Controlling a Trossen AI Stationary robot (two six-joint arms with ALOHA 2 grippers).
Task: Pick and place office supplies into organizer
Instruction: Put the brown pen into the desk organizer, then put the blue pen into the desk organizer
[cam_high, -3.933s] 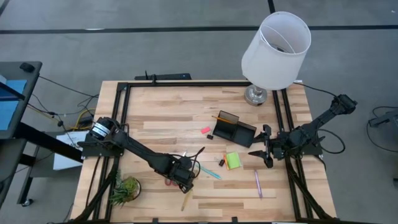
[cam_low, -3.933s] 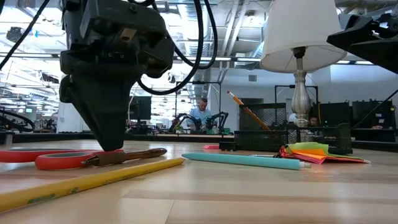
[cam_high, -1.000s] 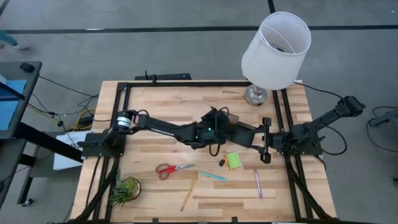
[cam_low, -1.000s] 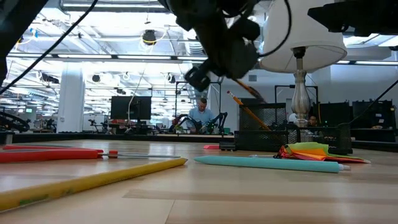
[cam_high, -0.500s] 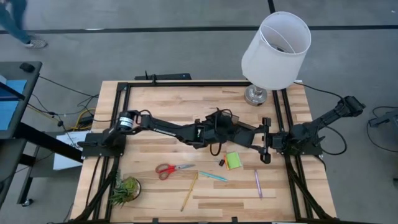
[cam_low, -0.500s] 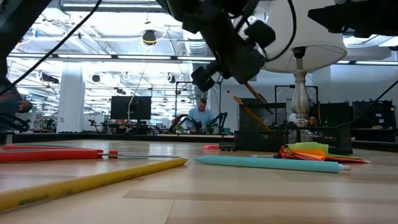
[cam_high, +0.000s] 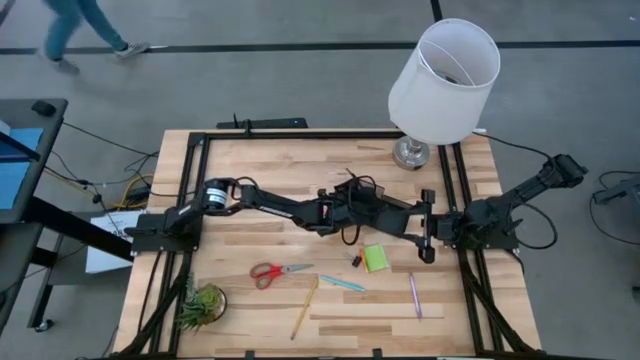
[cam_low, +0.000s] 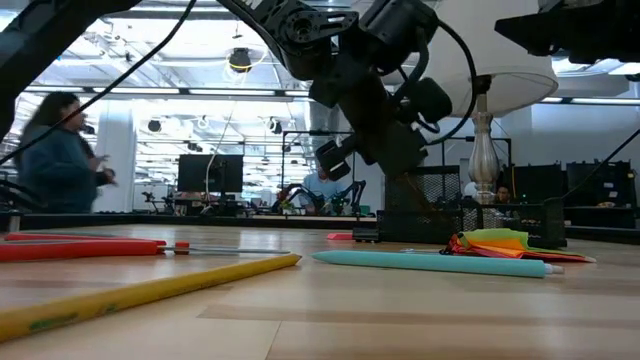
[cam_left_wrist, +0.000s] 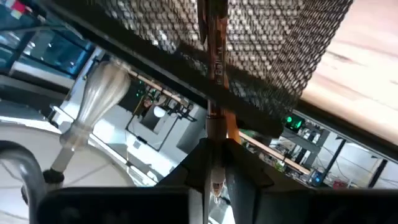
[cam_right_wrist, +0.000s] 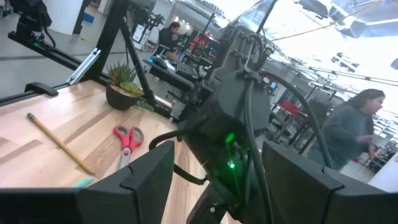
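Calling the far edge of the table 12 o'clock: the black mesh organizer (cam_left_wrist: 267, 50) sits around 2 o'clock from the middle. The left gripper (cam_left_wrist: 211, 152) is stretched right over it, fingers pinched on one brown pen (cam_left_wrist: 214, 62) that pokes into the organizer's mesh back section. The right gripper (cam_high: 427, 226) is parked just past the organizer at 3 o'clock, jaws spread wide with nothing in them.

Count of what's loose on the wood:
- one pair of red-handled scissors (cam_high: 278, 271) at 8 o'clock
- one yellow pencil (cam_high: 304, 308) at 6 o'clock, so two pencils in total with the orange one in the organizer
- two pens: a teal pen (cam_high: 342, 283) at 5 o'clock and a purple pen (cam_high: 414, 296) farther out at 4 o'clock
- one lime green sticky-note pad (cam_high: 375, 258) at 4 o'clock, near the organizer
- one pink eraser (cam_low: 340, 236), only a sliver in the low view, beside the organizer

Also one small plant (cam_high: 203, 303) at the 8 o'clock corner, one white-shaded lamp (cam_high: 445, 80) at 1 o'clock, and one person (cam_high: 85, 25) walking past beyond the table.
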